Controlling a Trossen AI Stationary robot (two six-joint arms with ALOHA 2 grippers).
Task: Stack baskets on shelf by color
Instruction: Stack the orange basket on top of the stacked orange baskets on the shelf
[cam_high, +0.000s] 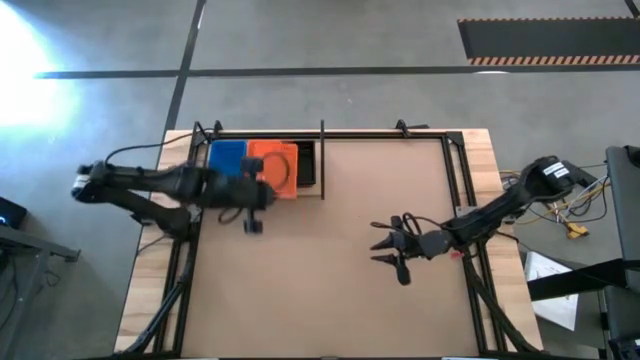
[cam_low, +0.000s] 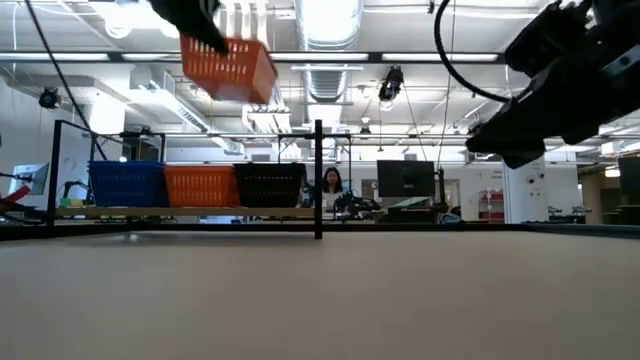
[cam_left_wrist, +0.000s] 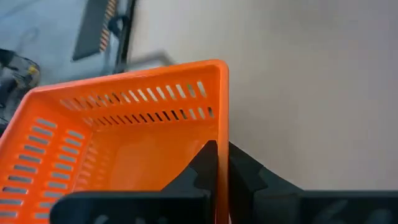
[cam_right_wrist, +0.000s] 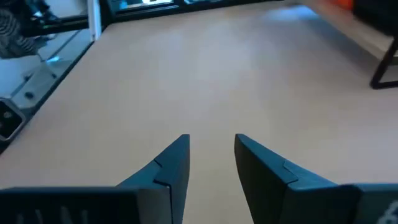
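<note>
up in the top left of the low view, the left gripper (cam_low: 205, 25) is pinched onto the wall of an orange basket (cam_low: 230, 68), holding it tilted in the air well above the shelf (cam_low: 180, 212). the left wrist view shows it close: one dark finger (cam_left_wrist: 202, 171) sits inside the basket and the other outside, with the thin orange wall clamped between them. seen from above, that carried basket (cam_high: 278, 178) hangs over the orange stack (cam_high: 270, 153) in the upper left part of the frame, jutting a little toward the lower edge of the picture, and the left arm (cam_high: 150, 183) reaches in from the left side.

on the shelf in the low view, three stacks stand side by side, touching: blue baskets (cam_low: 127, 184) on the left, orange baskets in the middle, black baskets (cam_low: 268, 184) on the right. thin black rods (cam_low: 318, 180) edge the board, one upright just right of the black stack.

right of centre in the high view, the right gripper (cam_high: 385, 243) hangs over the brown tabletop (cam_high: 330, 290), fingers spread apart and holding nothing; the right wrist view shows the gap between its two dark fingers (cam_right_wrist: 173, 163) over plain table. its arm comes in from the right edge.

far back in the low view, a person (cam_low: 330, 184) sits at a desk among monitors.
</note>
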